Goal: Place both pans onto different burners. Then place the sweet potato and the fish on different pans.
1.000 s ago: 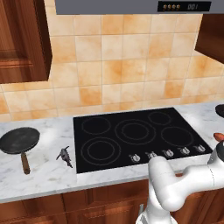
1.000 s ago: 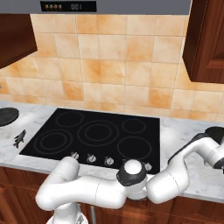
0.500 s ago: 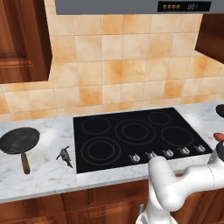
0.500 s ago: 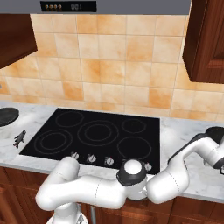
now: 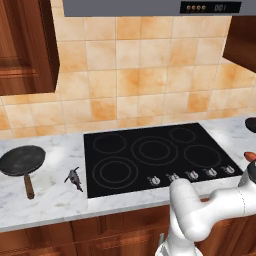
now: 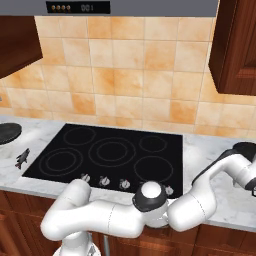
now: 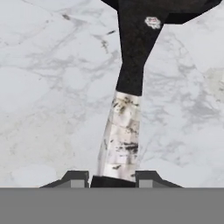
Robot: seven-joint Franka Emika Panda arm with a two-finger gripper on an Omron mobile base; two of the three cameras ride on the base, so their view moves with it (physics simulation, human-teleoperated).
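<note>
Pinching the pan handle (image 7: 120, 140), fingers (image 7: 75, 177) over bare marble counter (image 7: 43, 96).

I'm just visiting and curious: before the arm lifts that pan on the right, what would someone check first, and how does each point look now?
1. Gripper closed on the pan handle: ok, a fingertip sits on each side of it in the hand view.
2. Grip placement: cannot tell how well balanced; it holds the handle's black end, away from the pan body.
3. Burners free to receive a pan: ok, nothing sits on the cooktop.
4. Other pan out of the way: ok, on the left counter.
5. Fish clear of the path: ok, left of the cooktop.
6. Sweet potato: cannot tell, it lies right by the arm.
</note>
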